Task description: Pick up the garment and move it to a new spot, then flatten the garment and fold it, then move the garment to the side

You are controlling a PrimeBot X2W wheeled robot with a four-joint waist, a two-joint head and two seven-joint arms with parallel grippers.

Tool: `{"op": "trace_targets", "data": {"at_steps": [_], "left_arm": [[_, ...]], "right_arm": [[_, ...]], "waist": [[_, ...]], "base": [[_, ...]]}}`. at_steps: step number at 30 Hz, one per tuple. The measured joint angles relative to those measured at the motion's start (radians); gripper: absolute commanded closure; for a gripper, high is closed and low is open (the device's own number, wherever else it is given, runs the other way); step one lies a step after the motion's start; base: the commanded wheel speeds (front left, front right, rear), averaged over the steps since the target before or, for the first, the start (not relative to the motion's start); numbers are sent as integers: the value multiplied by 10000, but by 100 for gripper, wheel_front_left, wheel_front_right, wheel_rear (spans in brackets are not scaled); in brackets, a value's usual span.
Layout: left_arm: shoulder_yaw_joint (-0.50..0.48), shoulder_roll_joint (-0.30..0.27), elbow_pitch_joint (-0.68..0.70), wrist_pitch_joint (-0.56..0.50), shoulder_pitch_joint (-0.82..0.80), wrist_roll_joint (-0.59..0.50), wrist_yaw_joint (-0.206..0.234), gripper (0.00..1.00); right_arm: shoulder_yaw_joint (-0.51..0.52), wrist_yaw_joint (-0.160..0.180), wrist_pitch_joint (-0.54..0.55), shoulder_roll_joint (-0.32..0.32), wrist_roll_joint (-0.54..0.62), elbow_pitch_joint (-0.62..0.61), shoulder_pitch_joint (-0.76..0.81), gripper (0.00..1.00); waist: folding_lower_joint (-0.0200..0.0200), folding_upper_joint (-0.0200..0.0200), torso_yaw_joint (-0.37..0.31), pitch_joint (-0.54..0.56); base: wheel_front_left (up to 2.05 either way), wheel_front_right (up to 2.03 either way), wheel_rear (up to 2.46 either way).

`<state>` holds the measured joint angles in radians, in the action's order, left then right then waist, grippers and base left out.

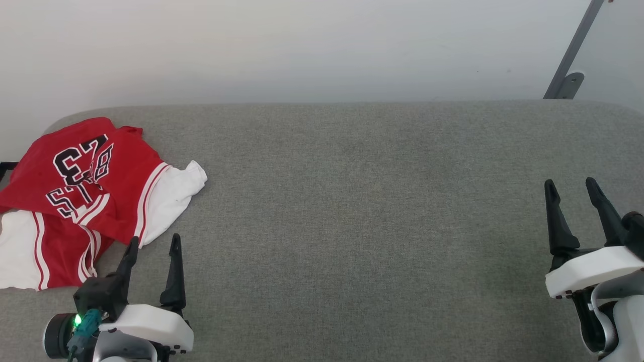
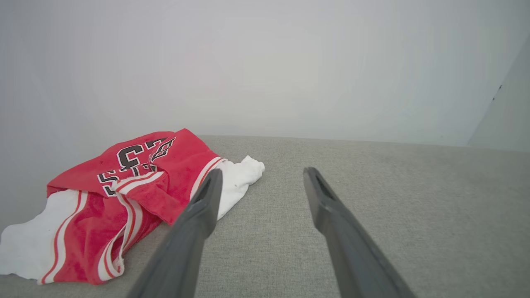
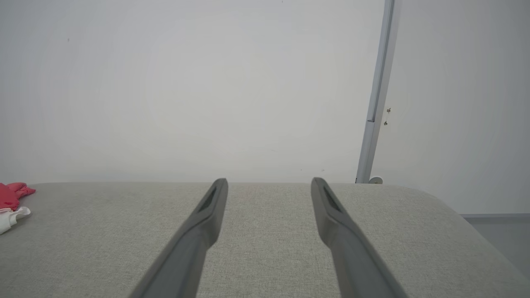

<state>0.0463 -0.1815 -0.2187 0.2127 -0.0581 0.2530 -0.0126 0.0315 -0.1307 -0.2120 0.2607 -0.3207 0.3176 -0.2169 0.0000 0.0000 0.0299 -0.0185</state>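
Crumpled garment (image 1: 85, 201) at frame left on the counter (image 1: 352, 226) — left gripper (image 1: 155, 239) just beside it, fingers apart, seemingly poised to grab; right gripper (image 1: 570, 182) likewise apart.

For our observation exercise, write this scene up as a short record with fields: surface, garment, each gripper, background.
surface: grey fabric-covered table
garment: red jersey, number 23, white sleeves, crumpled at the table's left end
left gripper: open, empty, beside the jersey's near edge
right gripper: open, empty, at the right end, far from the jersey
background: pale wall, grey metal bracket
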Motion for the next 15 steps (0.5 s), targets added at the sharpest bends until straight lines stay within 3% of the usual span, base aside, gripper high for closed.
{"op": "trace_targets", "data": {"at_steps": [15], "left_arm": [[-685, 422, -121, 272, 39, -719, -750, 0]], "right_arm": [[161, 0, -286, -59, 263, 146, -6, 0]], "waist": [[0, 0, 11, 65]], "base": [[0, 0, 0]]}}
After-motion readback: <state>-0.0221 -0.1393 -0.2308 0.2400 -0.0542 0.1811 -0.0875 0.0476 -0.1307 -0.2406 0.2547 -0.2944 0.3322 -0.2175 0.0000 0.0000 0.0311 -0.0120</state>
